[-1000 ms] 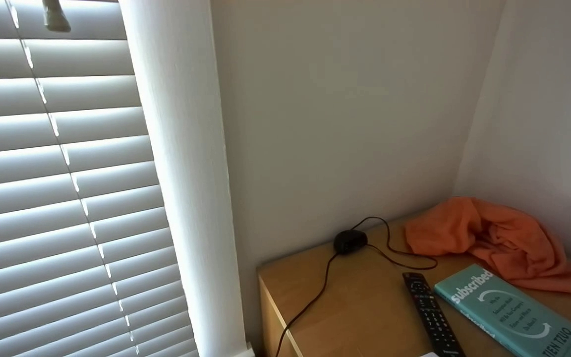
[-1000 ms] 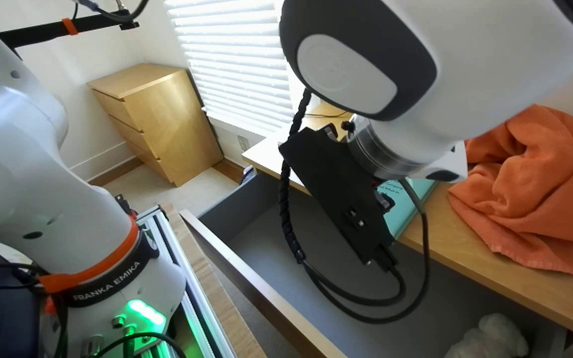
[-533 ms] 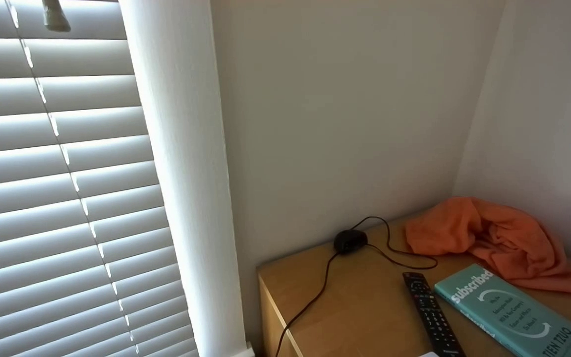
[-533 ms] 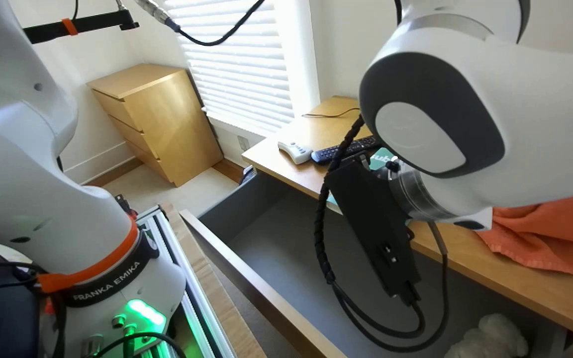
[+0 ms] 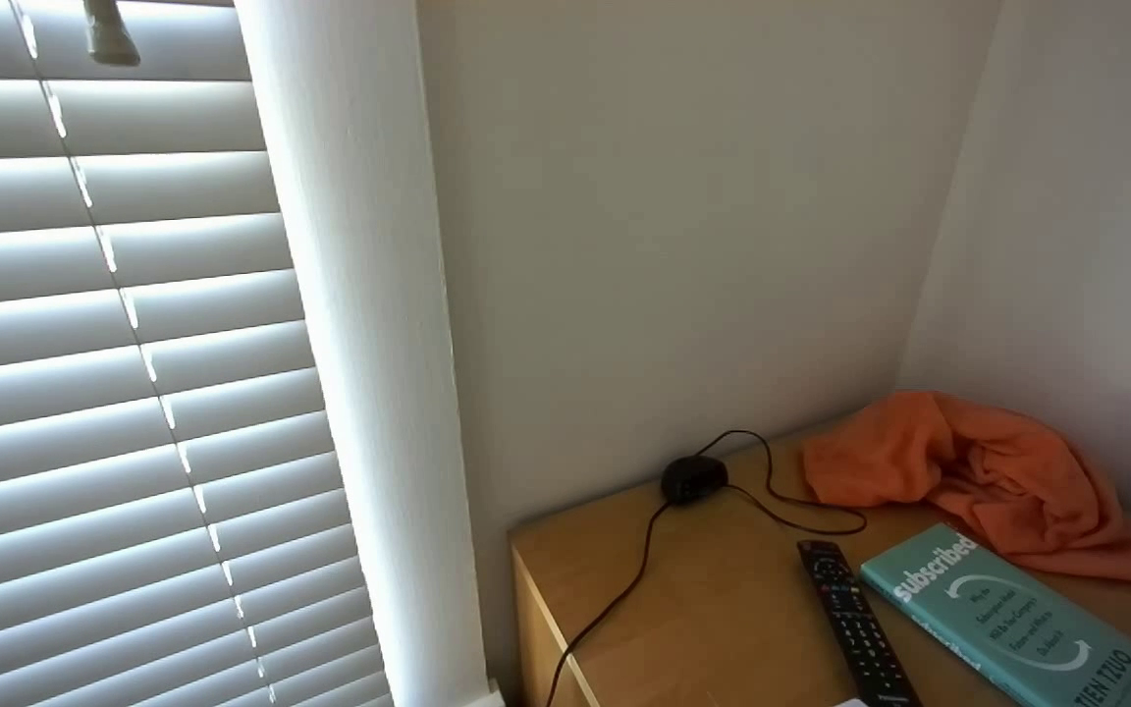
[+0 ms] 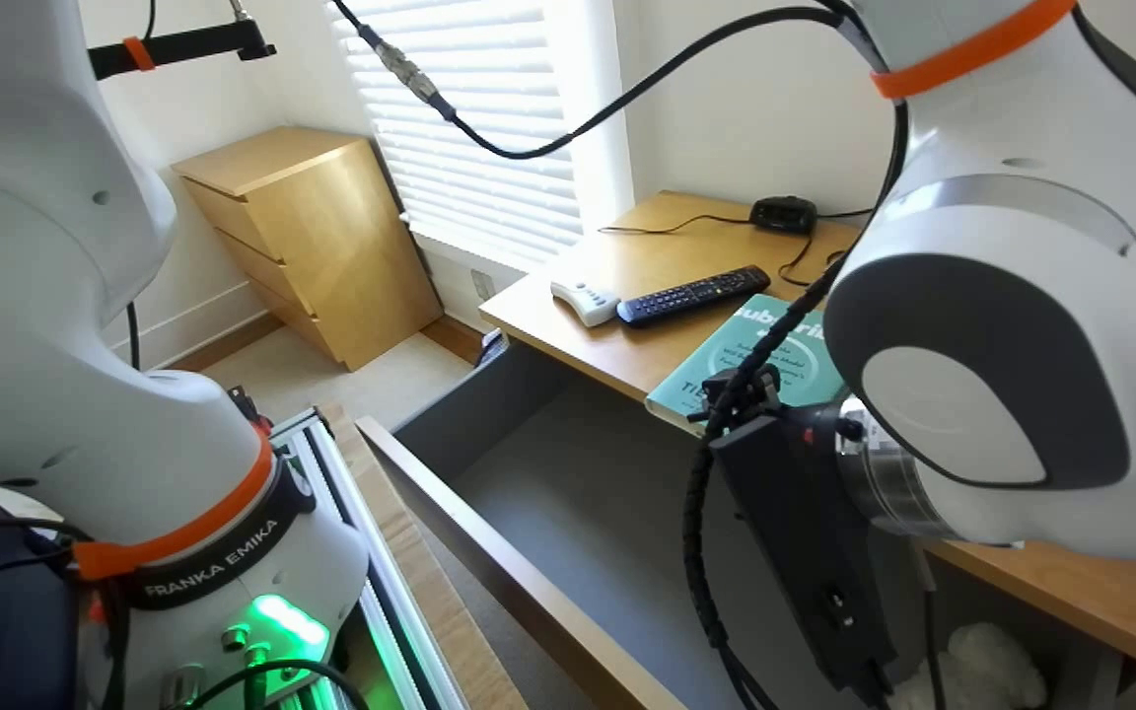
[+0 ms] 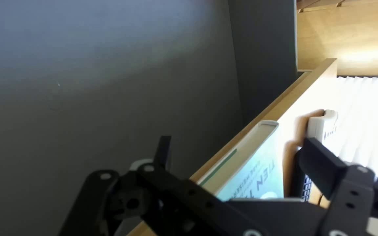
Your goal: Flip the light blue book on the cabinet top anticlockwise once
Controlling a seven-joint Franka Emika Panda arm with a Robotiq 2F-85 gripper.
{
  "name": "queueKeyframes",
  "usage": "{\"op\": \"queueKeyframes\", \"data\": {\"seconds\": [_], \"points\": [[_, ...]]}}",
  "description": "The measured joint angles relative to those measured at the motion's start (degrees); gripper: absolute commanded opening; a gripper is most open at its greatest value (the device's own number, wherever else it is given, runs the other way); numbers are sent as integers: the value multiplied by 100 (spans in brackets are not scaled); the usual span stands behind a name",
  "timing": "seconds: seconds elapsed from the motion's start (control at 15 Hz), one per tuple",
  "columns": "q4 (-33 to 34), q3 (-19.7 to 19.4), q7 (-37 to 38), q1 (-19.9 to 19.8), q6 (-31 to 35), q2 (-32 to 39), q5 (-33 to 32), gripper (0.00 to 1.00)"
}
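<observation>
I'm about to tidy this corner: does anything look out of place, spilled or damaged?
The drawer stands pulled out below the cabinet top, where one would expect it shut. The orange cloth lies in a crumpled heap beside the light blue book, not folded. I see no spill or damage.

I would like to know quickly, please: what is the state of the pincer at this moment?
Pincer: open, holding nothing; the book is not gripped.
</observation>
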Motion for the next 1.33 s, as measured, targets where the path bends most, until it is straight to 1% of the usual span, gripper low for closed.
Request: {"op": "queueKeyframes", "data": {"seconds": [0.2, 0.47, 0.67, 0.87, 0.93, 1.0, 1.13, 1.27, 1.33], "points": [[211, 125, -193, -214, 0, 237, 313, 100], [395, 249, -366, -387, 0, 469, 885, 100], [522, 301, -387, -431, 0, 645, 1182, 99], [652, 324, -387, -436, -18, 819, 1362, 92], [696, 334, -387, -440, -40, 874, 1407, 94], [743, 341, -387, -443, -91, 927, 1439, 92], [835, 353, -387, -447, -201, 1022, 1470, 93], [921, 356, -383, -448, -329, 1098, 1478, 87], [960, 356, -380, -448, -378, 1133, 1477, 77]]}}
